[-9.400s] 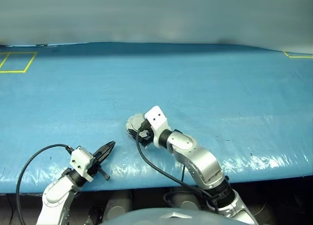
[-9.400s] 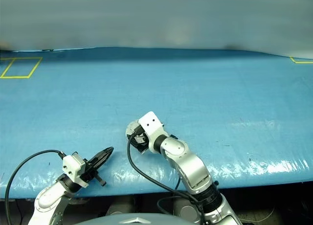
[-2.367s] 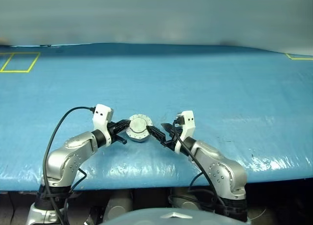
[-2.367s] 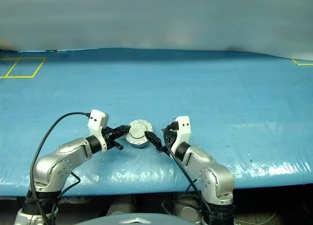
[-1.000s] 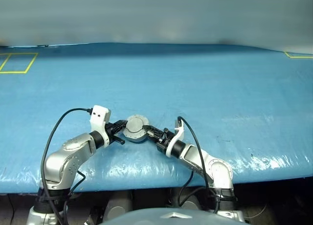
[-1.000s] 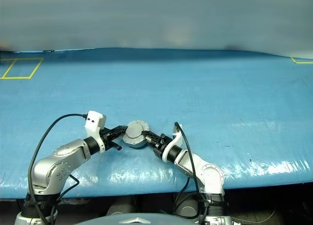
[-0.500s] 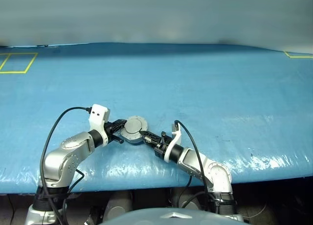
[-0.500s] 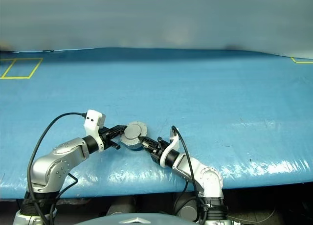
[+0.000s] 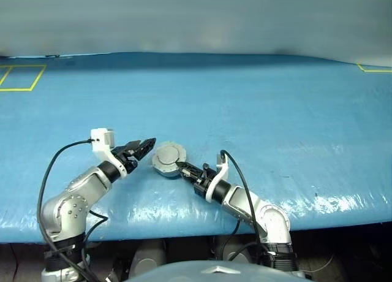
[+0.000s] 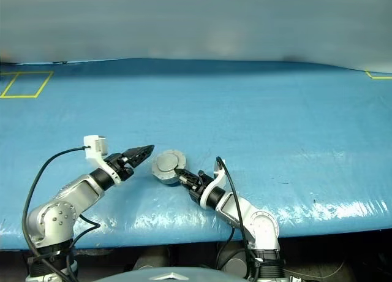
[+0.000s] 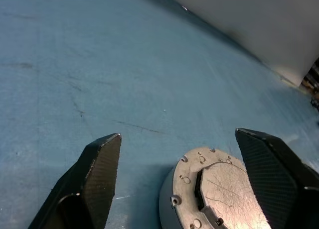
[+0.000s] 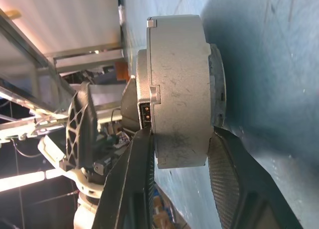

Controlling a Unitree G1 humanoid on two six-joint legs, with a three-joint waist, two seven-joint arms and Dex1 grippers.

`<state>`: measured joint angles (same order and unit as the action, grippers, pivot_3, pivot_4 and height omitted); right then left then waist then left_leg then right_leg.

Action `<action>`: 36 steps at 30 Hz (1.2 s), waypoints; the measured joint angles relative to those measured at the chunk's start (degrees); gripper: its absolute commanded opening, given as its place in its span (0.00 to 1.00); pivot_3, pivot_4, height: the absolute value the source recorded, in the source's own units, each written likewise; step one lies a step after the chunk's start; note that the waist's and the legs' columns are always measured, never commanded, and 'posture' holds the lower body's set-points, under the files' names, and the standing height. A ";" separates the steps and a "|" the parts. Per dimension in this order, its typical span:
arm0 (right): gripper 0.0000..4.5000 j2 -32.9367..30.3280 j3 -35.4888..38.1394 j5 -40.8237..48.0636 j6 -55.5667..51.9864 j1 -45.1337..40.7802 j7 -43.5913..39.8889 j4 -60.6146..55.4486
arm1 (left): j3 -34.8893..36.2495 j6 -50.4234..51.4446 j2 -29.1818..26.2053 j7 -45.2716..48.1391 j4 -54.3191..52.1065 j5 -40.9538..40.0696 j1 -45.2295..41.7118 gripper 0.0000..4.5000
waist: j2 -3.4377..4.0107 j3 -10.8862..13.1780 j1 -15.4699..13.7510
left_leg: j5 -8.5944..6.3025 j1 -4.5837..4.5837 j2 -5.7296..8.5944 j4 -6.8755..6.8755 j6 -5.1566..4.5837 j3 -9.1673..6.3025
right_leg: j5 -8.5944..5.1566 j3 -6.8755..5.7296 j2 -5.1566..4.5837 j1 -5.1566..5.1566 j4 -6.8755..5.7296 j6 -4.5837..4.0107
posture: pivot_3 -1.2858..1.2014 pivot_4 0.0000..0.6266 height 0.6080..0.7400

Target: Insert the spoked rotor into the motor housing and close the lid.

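We see the right hand (image 10: 179, 171) pinching the lidded motor housing (image 9: 168, 159) on the table (image 9: 275, 110); left hand (image 9: 146, 145) spread beside it.

No text, label, brand, number or sign can be read anywhere.

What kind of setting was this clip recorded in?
Probably a robotics lab test bench, not a home. A wide blue-covered table carries yellow tape squares. The only workpiece on it is a grey motor housing. Metal framing shows beyond it in the right wrist view.
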<state>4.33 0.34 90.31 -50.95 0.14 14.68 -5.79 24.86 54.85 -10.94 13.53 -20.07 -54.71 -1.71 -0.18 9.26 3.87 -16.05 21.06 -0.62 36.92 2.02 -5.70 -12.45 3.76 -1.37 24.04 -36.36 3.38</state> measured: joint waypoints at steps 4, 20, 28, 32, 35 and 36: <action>0.26 -0.02 2.38 0.14 2.04 -3.30 -1.02 -0.31 | 4.93 1.13 6.06 -6.78 1.91 -16.53 2.68 1.00 | -0.01 0.01 -0.06 | -0.01 0.21 0.02 0.11 -0.01 -0.03 | 0.13 -0.03 -0.01 0.09 0.11 0.20 | 0.52 0.24 1.00; 0.26 -0.02 -0.84 3.27 1.93 -7.53 -0.01 -3.81 | -4.10 -6.72 13.19 -12.20 2.24 -35.50 8.27 1.00 | 0.00 0.00 -0.16 | 0.01 0.55 0.04 0.14 0.00 -0.03 | 0.25 -0.01 0.02 0.43 0.10 0.28 | 0.52 0.24 1.00; 0.26 -0.33 -4.89 6.76 1.64 -4.60 2.84 -6.60 | -7.46 -8.98 12.90 -12.22 3.96 -36.53 8.98 1.00 | 0.01 -0.01 -0.20 | 0.01 0.55 0.05 0.17 -0.01 -0.03 | 0.21 0.00 0.01 0.43 0.10 0.22 | 0.52 0.24 1.00; 0.26 -0.59 -6.75 7.58 1.67 -3.37 3.65 -7.60 | -8.36 -9.55 12.52 -12.38 4.66 -36.67 8.94 1.00 | 0.01 -0.01 -0.20 | 0.01 0.55 0.05 0.18 -0.01 -0.03 | 0.21 0.00 0.02 0.42 0.09 0.22 | 0.52 0.24 1.00; 0.26 -1.52 -7.20 7.77 1.83 -3.28 4.20 -7.81 | -8.83 -10.21 12.37 -12.69 5.24 -36.98 8.75 0.79 | 0.00 -0.02 -0.30 | 0.01 0.56 0.06 0.23 -0.01 -0.03 | 0.21 0.00 0.01 0.41 0.09 0.21 | 0.52 0.24 1.00; 0.26 -1.85 -7.20 7.40 1.93 -3.28 4.20 -7.87 | -9.13 -10.33 12.36 -12.65 5.27 -37.18 8.75 0.71 | 0.00 -0.02 -0.30 | 0.01 0.56 0.06 0.24 -0.01 -0.03 | 0.21 0.01 0.01 0.40 0.09 0.21 | 0.52 0.24 1.00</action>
<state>2.49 -6.87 97.72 -49.01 -3.15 18.88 -13.66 15.73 44.51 1.42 0.88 -14.81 -91.89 7.04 -0.18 9.24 3.57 -16.03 21.62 -0.56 37.16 2.01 -5.73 -12.23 3.77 -1.36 24.44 -36.26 3.59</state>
